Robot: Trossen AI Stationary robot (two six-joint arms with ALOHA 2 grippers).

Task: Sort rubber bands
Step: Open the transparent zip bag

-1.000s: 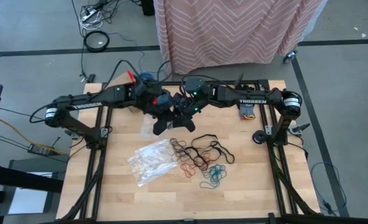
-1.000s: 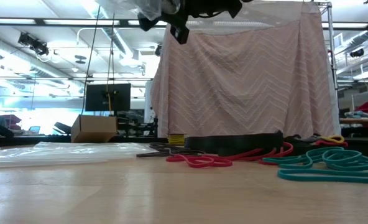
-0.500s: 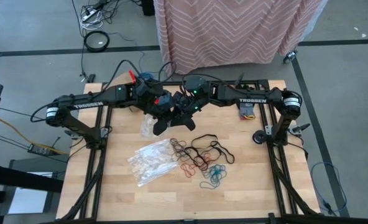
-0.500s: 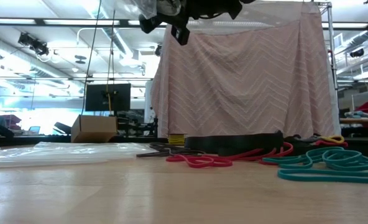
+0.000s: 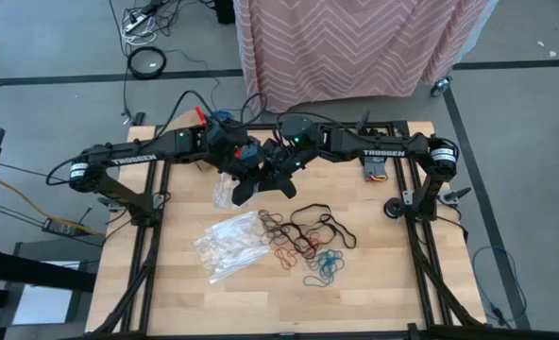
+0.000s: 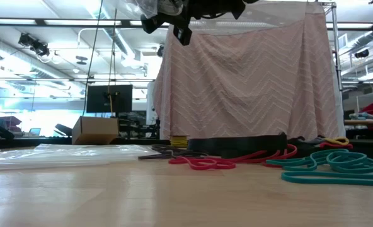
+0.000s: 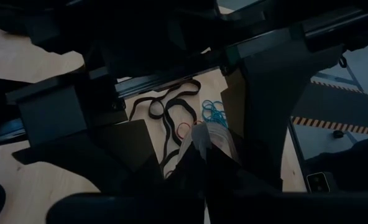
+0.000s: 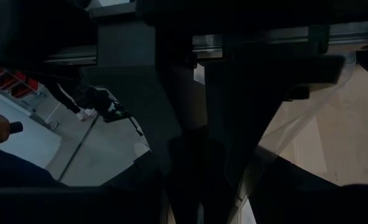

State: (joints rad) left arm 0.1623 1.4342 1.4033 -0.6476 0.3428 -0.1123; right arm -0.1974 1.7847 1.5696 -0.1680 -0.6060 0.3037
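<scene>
Both tools met high above counter point(image 5: 374, 283) rear. Left tool point(image 5: 243, 184) clamped shut on clear bag point(image 5: 225, 192); right tool point(image 5: 281, 181) parted around it. Rubber bands point(image 5: 303, 241) lay mid-counter. "TROSSEN" on right arm point(image 5: 383, 151).

A clear crinkly plastic bag point(image 5: 228, 245) lies flat on the wooden desk point(image 5: 374, 274), left of center in the high view. Above the desk, a pink zigzag-patterned cloth point(image 5: 355, 42) drapes down at the top of the frame. A black coiled cable point(image 5: 147, 62) sits on the grey floor at upper left. In the low view, a cardboard box point(image 6: 94, 130) stands at left, before a dark monitor point(image 6: 108, 98).
</scene>
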